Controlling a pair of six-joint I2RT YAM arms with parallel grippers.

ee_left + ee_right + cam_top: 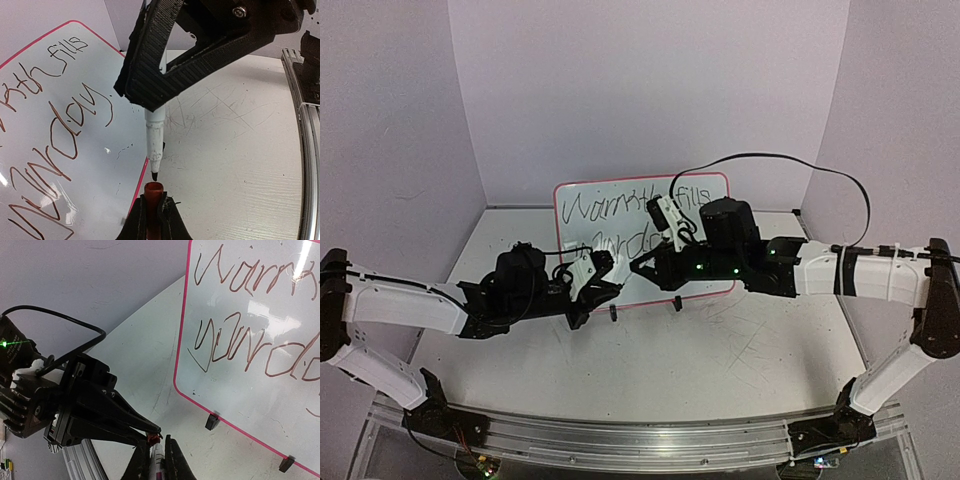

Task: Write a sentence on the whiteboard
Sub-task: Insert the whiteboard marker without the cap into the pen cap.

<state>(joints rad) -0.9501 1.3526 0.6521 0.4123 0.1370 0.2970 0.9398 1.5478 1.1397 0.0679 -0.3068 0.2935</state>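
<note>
The whiteboard (pixel 582 222) stands upright at the table's back, pink-framed, on two black clip feet (pixel 212 421). The sentence (pixel 620 212) runs across it in two dark cursive lines, and also shows in the left wrist view (pixel 65 125) and the right wrist view (pixel 250 350). My left gripper (pixel 154 205) is shut on a red marker cap (pixel 154 192), open end up. My right gripper (pixel 157 447) is shut on a white marker (pixel 155 135). The marker's dark tip hangs just above the cap's mouth. The two grippers meet in front of the board's lower edge (pixel 625 272).
A black cable (pixel 770 158) loops above the right arm. An aluminium rail (pixel 640 440) runs along the near edge. Purple-white walls close in the back and sides. Scratched grey tabletop (pixel 240 150) lies in front of the board.
</note>
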